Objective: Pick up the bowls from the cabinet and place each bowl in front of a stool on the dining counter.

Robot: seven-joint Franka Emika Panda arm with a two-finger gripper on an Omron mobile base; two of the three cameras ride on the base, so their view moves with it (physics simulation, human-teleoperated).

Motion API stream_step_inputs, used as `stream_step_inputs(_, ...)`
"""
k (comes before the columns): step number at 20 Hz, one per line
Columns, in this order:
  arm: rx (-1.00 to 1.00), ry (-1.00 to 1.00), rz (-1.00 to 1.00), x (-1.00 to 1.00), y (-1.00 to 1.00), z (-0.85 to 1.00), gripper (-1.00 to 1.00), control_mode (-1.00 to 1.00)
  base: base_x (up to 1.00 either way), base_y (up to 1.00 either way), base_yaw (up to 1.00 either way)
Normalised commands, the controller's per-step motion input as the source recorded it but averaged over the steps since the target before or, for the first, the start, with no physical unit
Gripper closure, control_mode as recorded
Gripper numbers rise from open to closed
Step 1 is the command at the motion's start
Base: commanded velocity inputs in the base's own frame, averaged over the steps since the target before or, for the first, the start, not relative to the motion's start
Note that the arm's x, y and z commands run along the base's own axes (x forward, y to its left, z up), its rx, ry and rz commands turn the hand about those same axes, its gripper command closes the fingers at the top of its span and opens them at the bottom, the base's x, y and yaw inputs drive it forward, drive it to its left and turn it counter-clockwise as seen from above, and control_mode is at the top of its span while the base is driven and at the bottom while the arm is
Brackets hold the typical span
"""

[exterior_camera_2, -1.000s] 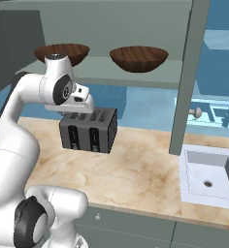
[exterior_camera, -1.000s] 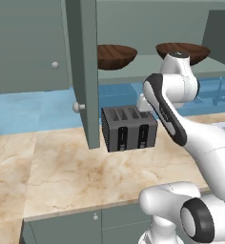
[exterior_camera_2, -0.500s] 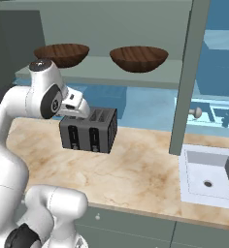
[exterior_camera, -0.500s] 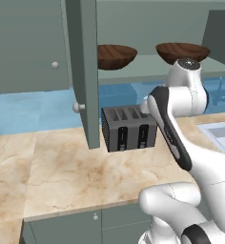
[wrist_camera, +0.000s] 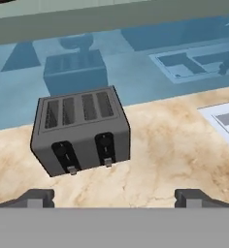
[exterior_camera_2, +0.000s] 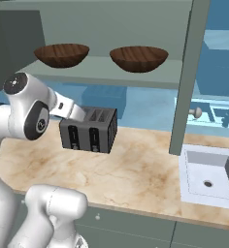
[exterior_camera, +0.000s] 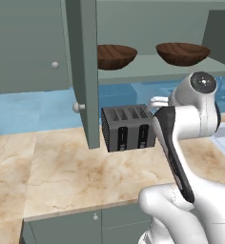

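Note:
Two dark brown wooden bowls sit side by side on the pale shelf [exterior_camera: 148,72] of the open grey-green cabinet: the left bowl [exterior_camera: 115,56] [exterior_camera_2: 61,54] and the right bowl [exterior_camera: 182,52] [exterior_camera_2: 138,58]. My gripper [wrist_camera: 115,198] is open wide with nothing between its fingertips [wrist_camera: 36,197]. It hovers low over the marble worktop, facing the toaster [wrist_camera: 80,131], well below the shelf and apart from both bowls. The stool and the dining counter are out of view.
A dark four-slot toaster [exterior_camera: 128,127] [exterior_camera_2: 89,130] stands on the worktop under the shelf. An open cabinet door [exterior_camera: 83,71] [exterior_camera_2: 187,72] hangs edge-on over the counter. A white sink [exterior_camera_2: 208,177] lies to the right.
The jaws have spread wider. The arm's upper joint has sunk and drawn back from the shelf toward the toaster's height. Both bowls have stayed put.

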Motion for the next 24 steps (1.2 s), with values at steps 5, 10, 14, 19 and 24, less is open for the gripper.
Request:
stream_step_inputs(5, 0.01, -0.21, -0.14, -0.24, -0.01, 0.41, -1.0, -1.0, 0.0, 0.0, 0.0)
stream_step_inputs(10, 0.1, -0.05, -0.1, -0.04, 0.0, 0.47, -1.0, -1.0, 0.0, 0.0, 0.0)
stream_step_inputs(14, 0.06, 0.0, 0.0, 0.0, 0.01, 0.51, -1.0, -1.0, 0.0, 0.0, 0.0)
stream_step_inputs(19, 0.02, 0.0, 0.05, 0.0, 0.0, 0.34, -1.0, -1.0, 0.0, 0.0, 0.0)
stream_step_inputs(24, 0.0, 0.0, 0.09, 0.0, 0.08, 0.18, -1.0, -1.0, 0.0, 0.0, 0.0)
